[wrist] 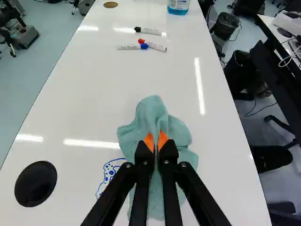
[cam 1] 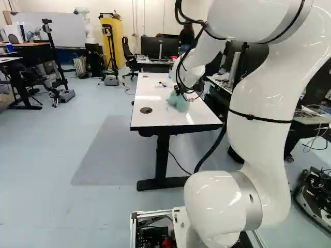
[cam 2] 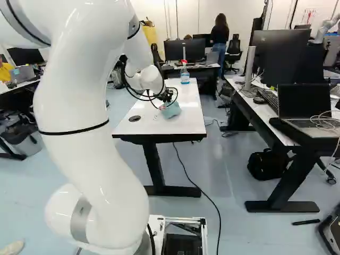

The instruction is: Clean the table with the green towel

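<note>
- Clearly, the green towel (wrist: 153, 113) lies bunched on the white table (wrist: 80, 117) under the gripper (cam 2: 168, 96), a fold of it clamped between both fingers.
- Blue ink scribbles (wrist: 111, 172) sit just beside the fingers, reaching the cloth's edge.
- Farther out on that side: a black cable grommet (wrist: 35, 183).
- Ahead, in the way, lie a black-capped marker (wrist: 150, 31) and touching red-capped (wrist: 157, 47) and blue-capped (wrist: 129, 47) markers.
- Beyond them stands a spray bottle (wrist: 178, 5) of blue liquid.

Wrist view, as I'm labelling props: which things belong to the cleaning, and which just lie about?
Job: green towel, pinched in the jaws; white table; blue ink marks, probably to be wiped.

Lying about: black-capped marker; blue-capped marker; red-capped marker; bottle, though perhaps cleaner.
</note>
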`<state>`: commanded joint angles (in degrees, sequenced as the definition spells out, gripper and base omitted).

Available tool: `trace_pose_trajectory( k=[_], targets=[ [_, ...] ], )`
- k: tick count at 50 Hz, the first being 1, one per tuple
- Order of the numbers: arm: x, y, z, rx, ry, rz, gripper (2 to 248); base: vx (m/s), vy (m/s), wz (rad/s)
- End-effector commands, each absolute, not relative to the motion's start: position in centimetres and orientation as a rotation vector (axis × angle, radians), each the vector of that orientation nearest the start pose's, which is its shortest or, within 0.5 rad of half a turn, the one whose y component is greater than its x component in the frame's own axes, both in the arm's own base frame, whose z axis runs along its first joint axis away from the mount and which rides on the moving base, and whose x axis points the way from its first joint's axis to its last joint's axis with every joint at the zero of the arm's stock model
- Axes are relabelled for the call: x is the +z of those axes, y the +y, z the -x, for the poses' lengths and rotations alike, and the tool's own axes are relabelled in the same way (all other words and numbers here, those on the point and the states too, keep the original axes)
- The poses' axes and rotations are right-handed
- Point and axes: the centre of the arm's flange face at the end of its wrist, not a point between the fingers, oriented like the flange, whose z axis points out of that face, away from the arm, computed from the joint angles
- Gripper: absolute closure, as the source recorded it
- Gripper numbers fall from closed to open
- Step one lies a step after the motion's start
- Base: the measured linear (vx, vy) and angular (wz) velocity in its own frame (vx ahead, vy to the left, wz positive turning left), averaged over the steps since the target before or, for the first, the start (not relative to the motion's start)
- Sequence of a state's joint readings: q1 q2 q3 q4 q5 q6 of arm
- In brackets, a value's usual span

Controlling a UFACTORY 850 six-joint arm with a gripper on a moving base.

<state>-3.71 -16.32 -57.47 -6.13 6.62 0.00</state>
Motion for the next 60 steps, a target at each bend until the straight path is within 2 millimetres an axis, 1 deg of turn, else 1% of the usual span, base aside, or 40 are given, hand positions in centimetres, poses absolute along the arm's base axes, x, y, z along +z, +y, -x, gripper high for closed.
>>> trace_pose_trajectory(
  k=[7, 26, 33, 60],
  targets=[
    [44.7, -3.6, -56.8, -1.271, -0.068, 2.934, 220, 0.000, 0.000, 0.000],
    [42.5, -3.8, -55.0, -1.195, -0.059, 2.964, 220, 0.000, 0.000, 0.000],
    [41.7, -3.8, -55.0, -1.171, -0.058, 2.973, 220, 0.000, 0.000, 0.000],
    [41.7, -3.8, -55.0, -1.171, -0.058, 2.973, 220, 0.000, 0.000, 0.000]
  ],
)
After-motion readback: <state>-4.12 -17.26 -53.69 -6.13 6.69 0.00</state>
